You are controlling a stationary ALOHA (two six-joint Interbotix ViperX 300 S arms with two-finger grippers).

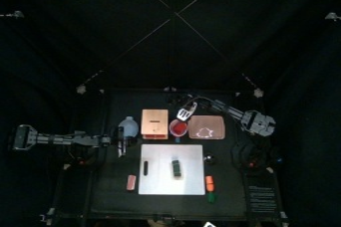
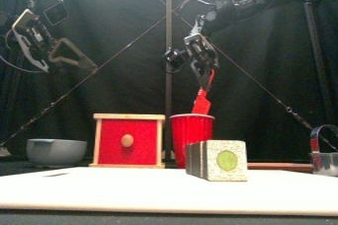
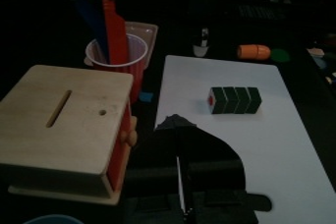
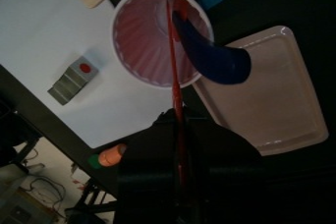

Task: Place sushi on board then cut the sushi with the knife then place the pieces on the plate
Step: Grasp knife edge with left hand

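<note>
The dark green sushi roll (image 1: 177,166) (image 2: 219,160) (image 3: 237,98) lies on the white cutting board (image 1: 158,155) (image 3: 262,130). Behind the board stands the red cup (image 1: 180,131) (image 2: 192,138) (image 4: 155,33). My right gripper (image 1: 188,111) (image 2: 199,59) hangs above it, shut on the red knife (image 2: 203,102) (image 4: 176,120), whose lower end is inside the cup. The blue knife (image 4: 217,63) stays in the cup. The pink tray (image 1: 209,128) (image 4: 269,105) lies to the right of the cup. My left gripper (image 1: 127,137) (image 3: 197,164) hovers left of the board.
A wooden box (image 1: 156,123) (image 2: 128,140) (image 3: 59,120) with a red drawer front stands left of the cup. A blue-grey bowl (image 2: 55,151) sits at the far left, a metal cutter (image 2: 325,158) at the far right. Orange toy foods (image 1: 131,180) (image 1: 210,183) lie beside the board's front corners.
</note>
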